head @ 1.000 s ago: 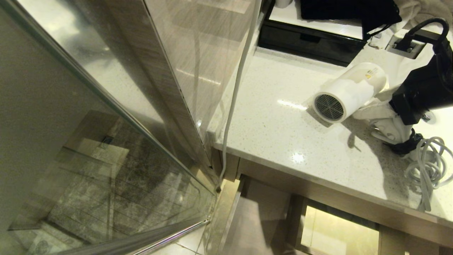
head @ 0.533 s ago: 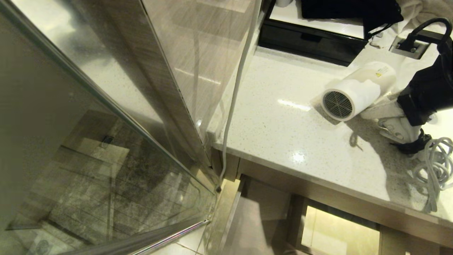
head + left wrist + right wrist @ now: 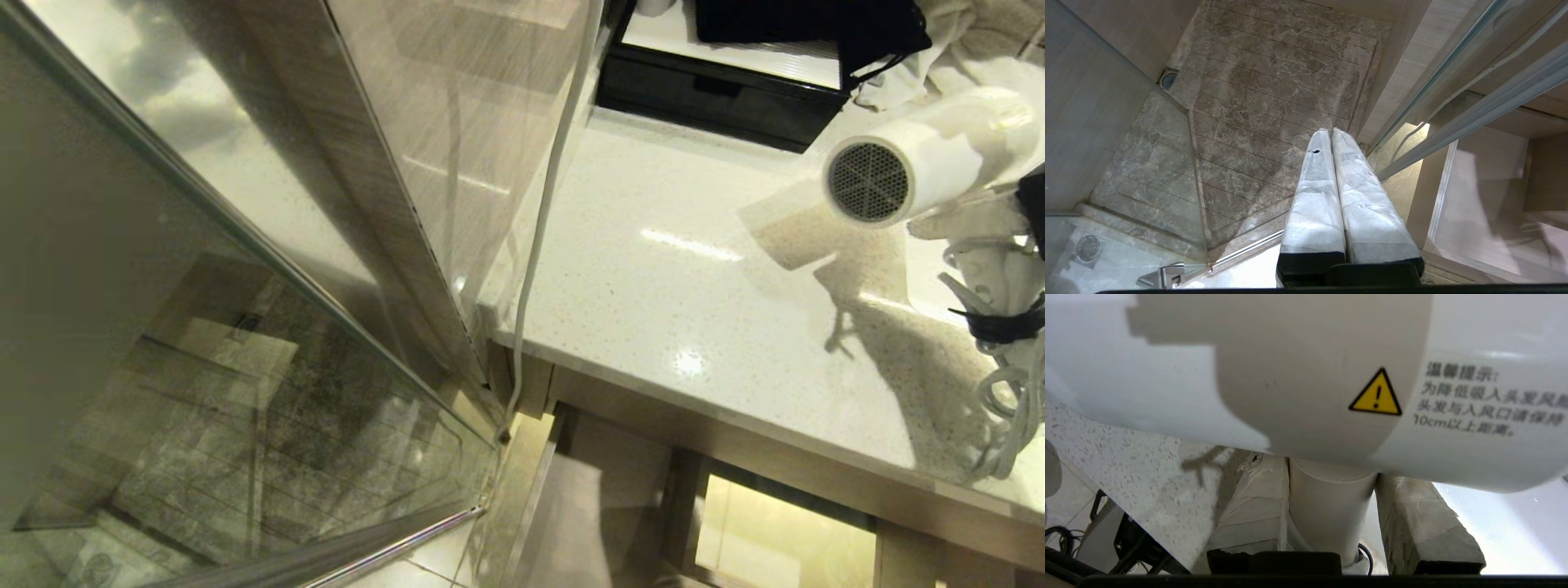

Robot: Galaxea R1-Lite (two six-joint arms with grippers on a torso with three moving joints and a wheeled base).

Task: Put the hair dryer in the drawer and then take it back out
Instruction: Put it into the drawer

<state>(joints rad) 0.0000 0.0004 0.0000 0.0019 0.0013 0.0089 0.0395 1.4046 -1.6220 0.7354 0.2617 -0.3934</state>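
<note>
Right gripper (image 3: 1331,514) has its two tape-wrapped fingers (image 3: 1257,510) clamped on the white handle of the hair dryer (image 3: 906,167), one finger on each side, handle snug between them. From the head camera the dryer sits up at the far right, lifted clear of the speckled white countertop (image 3: 669,286) with its shadow lying on the stone underneath, and the round mesh grille faces the camera. Its grey cord (image 3: 1008,408) hangs down in loops off the handle at the right edge, with a black strap around the bundle.

On the barrel, seen up close from the right wrist, there's a yellow warning triangle (image 3: 1376,394) with a black exclamation mark, and next to it grey Chinese text; I can only really make out "10cm" at the start of the last line.

Drawer (image 3: 775,531) is below the counter edge, pulled out, pale inside showing. A black tray-like box (image 3: 718,90) sits at the back of the counter.

Left gripper (image 3: 1331,134) hangs parked over the marble shower floor (image 3: 1274,81) by the glass door, fingers pressed together, nothing in them.
</note>
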